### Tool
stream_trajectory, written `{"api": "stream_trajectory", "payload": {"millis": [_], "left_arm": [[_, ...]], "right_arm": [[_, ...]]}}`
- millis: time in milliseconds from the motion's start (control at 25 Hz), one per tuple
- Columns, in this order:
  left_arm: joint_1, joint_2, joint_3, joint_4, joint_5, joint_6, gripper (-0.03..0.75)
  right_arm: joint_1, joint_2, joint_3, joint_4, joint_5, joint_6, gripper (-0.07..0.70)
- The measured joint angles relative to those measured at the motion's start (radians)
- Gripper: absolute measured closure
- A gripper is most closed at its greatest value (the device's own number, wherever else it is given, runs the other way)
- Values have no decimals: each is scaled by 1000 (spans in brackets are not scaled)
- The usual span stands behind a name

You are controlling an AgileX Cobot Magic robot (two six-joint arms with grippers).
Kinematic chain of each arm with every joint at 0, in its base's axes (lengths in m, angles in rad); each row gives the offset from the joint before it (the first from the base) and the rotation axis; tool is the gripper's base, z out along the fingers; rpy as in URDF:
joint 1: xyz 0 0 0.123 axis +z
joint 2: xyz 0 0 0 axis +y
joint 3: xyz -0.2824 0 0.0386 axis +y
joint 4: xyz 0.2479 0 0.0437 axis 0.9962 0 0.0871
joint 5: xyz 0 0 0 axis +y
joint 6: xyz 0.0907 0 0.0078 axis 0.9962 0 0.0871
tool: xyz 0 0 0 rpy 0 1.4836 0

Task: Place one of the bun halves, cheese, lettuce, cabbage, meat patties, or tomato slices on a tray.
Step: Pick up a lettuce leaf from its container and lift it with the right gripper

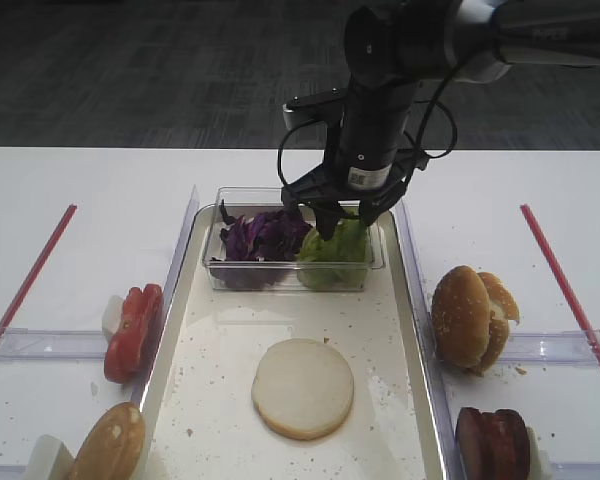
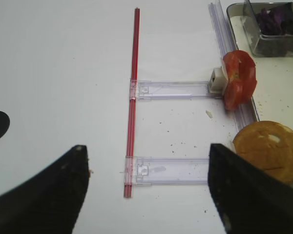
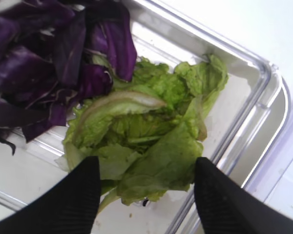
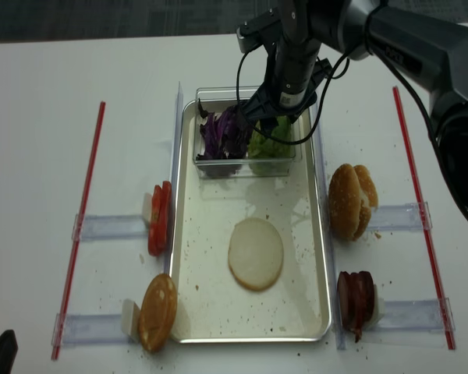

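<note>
Lettuce [image 3: 146, 141] lies between the right hand's [image 3: 146, 195] parted fingers.

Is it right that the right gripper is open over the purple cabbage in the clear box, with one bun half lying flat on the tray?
Not quite: the right gripper is open over the lettuce, not the cabbage, as the right wrist view shows. The rest holds: both fill the clear box, and one bun half lies flat on the tray.

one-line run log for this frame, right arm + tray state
right gripper: open, over lettuce in clear box | nothing held | tray: one bun half, flat face up
</note>
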Motion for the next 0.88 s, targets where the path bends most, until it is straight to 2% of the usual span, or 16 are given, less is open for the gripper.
{"api": "stream_trajectory", "payload": {"millis": [120, 360, 640, 880], "left_arm": [[0, 0, 0, 0, 0, 0, 242], [0, 0, 0, 0, 0, 0, 242], [0, 0, 0, 0, 0, 0, 242], [0, 0, 0, 0, 0, 0, 242]], "right_arm": [[0, 2, 0, -5, -2, 0, 183], [0, 4, -2, -14, -2, -11, 246], [2, 52, 9, 66, -6, -31, 261], [2, 52, 9, 72, -6, -36, 262]]}}
